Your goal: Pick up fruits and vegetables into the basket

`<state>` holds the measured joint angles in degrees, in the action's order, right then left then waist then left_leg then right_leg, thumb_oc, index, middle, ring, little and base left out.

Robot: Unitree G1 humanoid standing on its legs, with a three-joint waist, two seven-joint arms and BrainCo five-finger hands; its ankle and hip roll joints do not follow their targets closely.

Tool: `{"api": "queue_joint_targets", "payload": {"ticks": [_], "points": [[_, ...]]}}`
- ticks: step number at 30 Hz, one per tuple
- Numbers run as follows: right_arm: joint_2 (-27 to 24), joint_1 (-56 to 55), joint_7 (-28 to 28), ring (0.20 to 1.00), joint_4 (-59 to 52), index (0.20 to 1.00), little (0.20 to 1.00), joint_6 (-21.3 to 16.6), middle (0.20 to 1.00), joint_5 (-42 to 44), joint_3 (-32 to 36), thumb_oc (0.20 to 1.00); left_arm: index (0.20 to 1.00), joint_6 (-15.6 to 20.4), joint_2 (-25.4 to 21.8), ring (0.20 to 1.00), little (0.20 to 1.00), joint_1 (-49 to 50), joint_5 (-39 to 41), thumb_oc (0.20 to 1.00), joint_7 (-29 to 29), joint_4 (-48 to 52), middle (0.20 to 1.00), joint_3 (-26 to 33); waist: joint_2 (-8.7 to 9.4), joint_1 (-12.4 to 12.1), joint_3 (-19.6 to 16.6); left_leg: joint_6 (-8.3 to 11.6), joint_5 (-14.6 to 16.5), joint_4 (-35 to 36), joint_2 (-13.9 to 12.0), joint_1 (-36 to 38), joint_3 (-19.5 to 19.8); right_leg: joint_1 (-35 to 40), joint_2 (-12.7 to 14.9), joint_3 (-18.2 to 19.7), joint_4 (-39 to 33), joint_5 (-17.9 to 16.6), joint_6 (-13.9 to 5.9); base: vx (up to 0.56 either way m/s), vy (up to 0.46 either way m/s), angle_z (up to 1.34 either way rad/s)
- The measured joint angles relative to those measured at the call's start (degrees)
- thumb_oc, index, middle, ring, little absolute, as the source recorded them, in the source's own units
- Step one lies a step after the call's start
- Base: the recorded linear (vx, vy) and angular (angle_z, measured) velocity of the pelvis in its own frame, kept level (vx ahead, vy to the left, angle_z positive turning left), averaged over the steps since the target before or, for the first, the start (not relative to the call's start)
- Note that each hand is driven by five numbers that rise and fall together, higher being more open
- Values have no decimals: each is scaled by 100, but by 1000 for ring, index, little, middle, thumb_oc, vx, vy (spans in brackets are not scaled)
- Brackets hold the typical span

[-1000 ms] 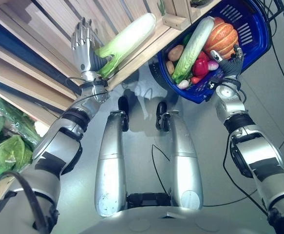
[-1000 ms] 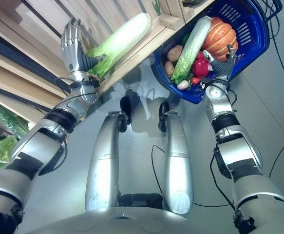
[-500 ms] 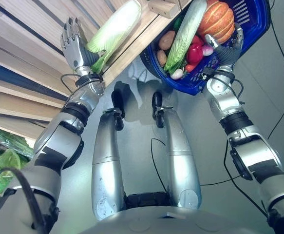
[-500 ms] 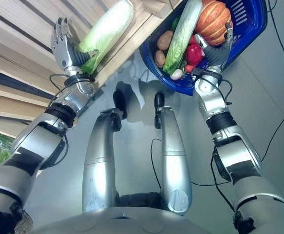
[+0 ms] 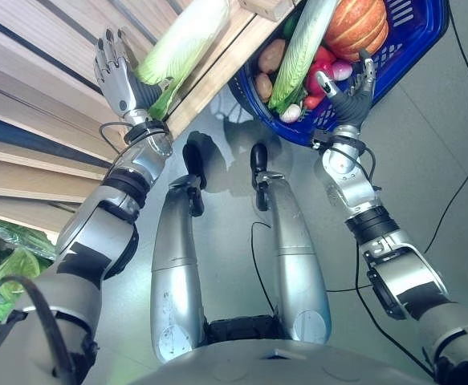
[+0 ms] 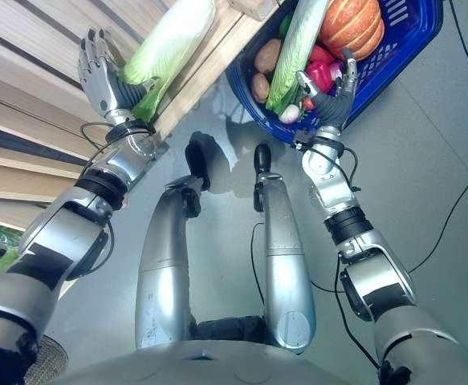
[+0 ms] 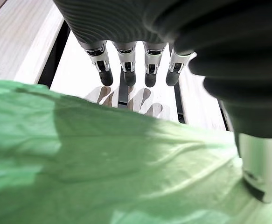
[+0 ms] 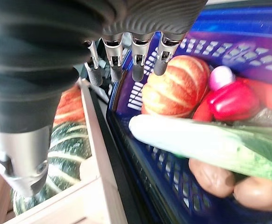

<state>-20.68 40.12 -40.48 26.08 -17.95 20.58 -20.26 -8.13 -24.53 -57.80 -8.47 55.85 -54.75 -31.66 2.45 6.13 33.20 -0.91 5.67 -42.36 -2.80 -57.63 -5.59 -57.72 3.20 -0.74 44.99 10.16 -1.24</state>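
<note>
A long pale-green napa cabbage [image 5: 184,42] lies on the slatted wooden shelf [image 5: 49,120]. My left hand [image 5: 117,76] is open beside its leafy end, fingers [image 7: 126,70] straight over the bare slats and thumb resting on the leaf. The blue plastic basket [image 5: 414,40] sits at the upper right. It holds an orange pumpkin [image 8: 175,86], a second long cabbage [image 8: 191,140], a red pepper [image 8: 231,100], potatoes [image 8: 210,177] and a small pink bulb [image 8: 221,77]. My right hand [image 5: 347,90] is open at the basket's near rim, fingers spread and holding nothing.
A wooden crate [image 8: 94,186] beside the basket holds a green striped squash [image 8: 66,154]. Bagged leafy greens [image 5: 1,265] lie at the lower left on a lower shelf. Grey floor lies below the shelves and basket.
The whole picture has shifted as the camera moved. My right hand has slid left along the basket's near rim, from below the pumpkin to by the red pepper. The left hand stays at the cabbage.
</note>
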Motion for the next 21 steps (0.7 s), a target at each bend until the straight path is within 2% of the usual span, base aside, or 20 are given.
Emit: {"api": "queue_joint_targets", "payload": {"ticks": [3,6,9,14,17,21], "points": [[75,-97,20,1000,-52,1000,1000,0,1000,-2,-1,1000,1000,67,30,1000,1000,22,1,1000,81,4,1000,63,2,34,-1,-1,-10,16,4,7,0,4,0,1,-4,-3,1,-10,-38,1],[207,-227,35,1000,-106,1000,1000,-31,1000,-7,-3,1000,1000,372,47,1000,1000,119,-14,1000,392,5,1000,256,12,82,2,-1,-19,58,6,30,-14,14,0,8,-22,-31,45,-11,-39,-1],[318,-420,22,1000,-203,1000,1000,-64,1000,-161,-27,1000,1000,815,126,1000,1000,390,-145,1000,1019,266,1000,526,22,119,7,-31,-43,94,4,89,-13,65,-1,0,-54,-42,60,-19,-46,-2],[474,-827,-30,1000,-447,1000,1000,-103,1000,-350,-25,1000,1000,1318,294,1000,1000,823,-885,1000,1704,866,1000,687,23,109,5,-2,-72,273,22,325,-14,281,9,-9,-176,-42,61,-1,-7,0],[490,-932,-37,1000,-531,1000,1000,-105,1000,-386,-23,1000,1000,1342,364,1000,1000,929,-1157,1000,1738,974,1000,689,25,87,2,36,-62,283,17,356,-8,315,4,-18,-190,-30,47,2,-6,1],[499,-954,-29,1000,-558,1000,1000,-103,1000,-385,-18,1000,1000,1306,362,1000,1000,1015,-1193,1000,1453,976,1000,664,25,83,2,37,-64,281,9,360,-28,306,5,-13,-189,-27,41,0,0,0]]}}
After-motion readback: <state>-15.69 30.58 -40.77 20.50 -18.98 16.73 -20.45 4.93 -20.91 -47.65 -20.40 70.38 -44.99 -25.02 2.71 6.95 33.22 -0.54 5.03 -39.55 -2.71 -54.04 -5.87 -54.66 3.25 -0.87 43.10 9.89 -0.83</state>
